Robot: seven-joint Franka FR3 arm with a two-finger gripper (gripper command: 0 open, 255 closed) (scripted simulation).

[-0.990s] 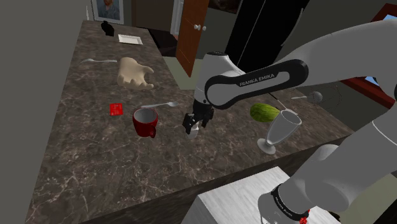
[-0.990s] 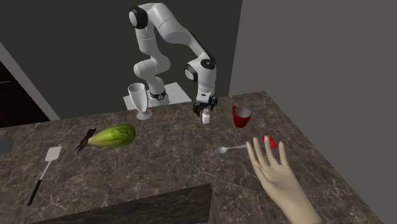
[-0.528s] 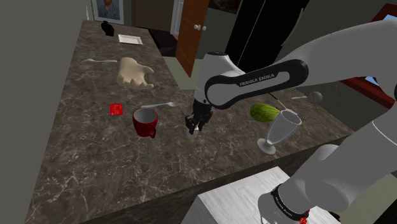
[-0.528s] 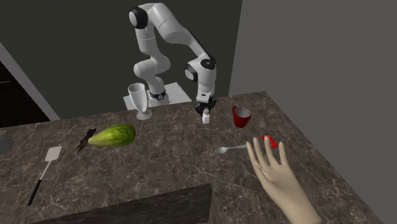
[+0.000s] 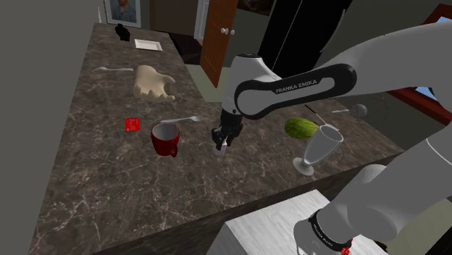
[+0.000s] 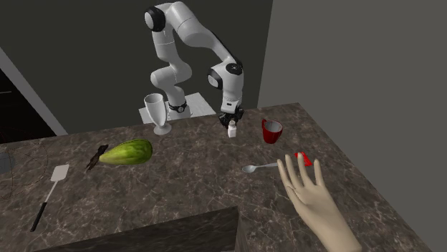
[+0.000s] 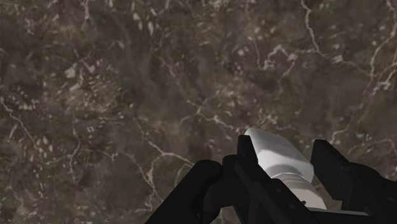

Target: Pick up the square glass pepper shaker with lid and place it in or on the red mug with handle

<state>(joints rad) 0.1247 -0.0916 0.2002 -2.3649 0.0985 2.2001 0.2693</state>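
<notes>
A small white square pepper shaker [image 5: 222,145] hangs just above the dark marble counter [image 5: 109,181], clasped between the black fingers of my gripper [image 5: 222,140]. In the wrist view the shaker [image 7: 278,160] sits tight between both fingers [image 7: 336,170], with bare counter below. The red mug [image 5: 166,139] with its handle stands upright a short way toward the shoulder view's left of the gripper. In the second exterior view the mug [image 6: 271,131] is to the right of the held shaker [image 6: 232,131].
A stemmed glass [image 5: 316,151] and a green melon [image 5: 302,128] lie toward the shoulder view's right. A spoon [image 5: 182,119], a small red item [image 5: 131,124] and a beige model hand [image 5: 152,82] lie beyond the mug. A spatula [image 6: 49,187] rests far off.
The fingers stood open around the shaker a second ago and have since shut on it. The gripper has risen a little, taking the shaker up off the counter.
</notes>
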